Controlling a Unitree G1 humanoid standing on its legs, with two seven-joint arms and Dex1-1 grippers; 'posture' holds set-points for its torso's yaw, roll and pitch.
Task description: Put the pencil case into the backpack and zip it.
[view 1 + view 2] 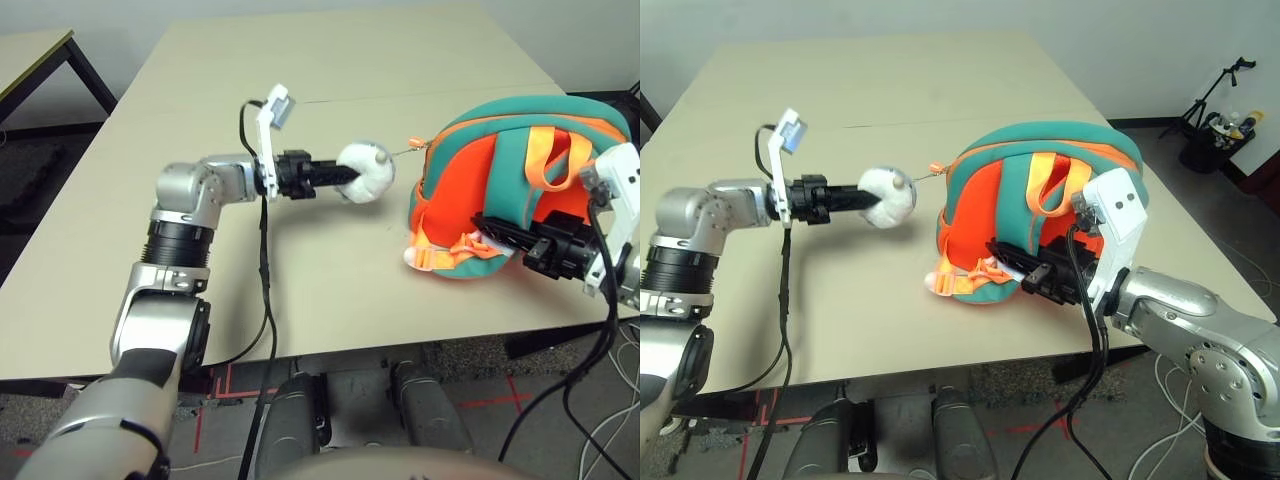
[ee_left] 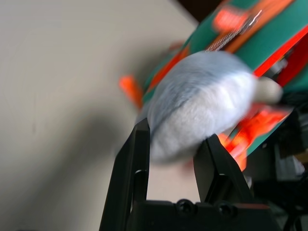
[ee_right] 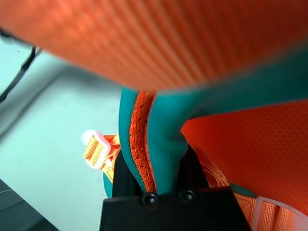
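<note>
The orange backpack (image 1: 470, 175) with teal trim lies on its side at the table's right. My left gripper (image 1: 352, 180) is shut on its grey-white plush charm (image 1: 367, 170) and holds it out to the left of the bag, a thin cord (image 1: 405, 151) running taut back to the zipper end. In the left wrist view the plush charm (image 2: 202, 106) bulges between the two black fingers (image 2: 137, 149). My right gripper (image 1: 490, 228) is shut on the backpack's teal shoulder strap. The pencil case is out of view.
Orange straps with a pale buckle (image 1: 415, 257) trail from the bag's lower end onto the beige table (image 1: 300, 280). The table's front edge runs just below both arms. Another table (image 1: 30, 55) stands far left. Stands and gear (image 1: 1215, 110) sit on the floor at right.
</note>
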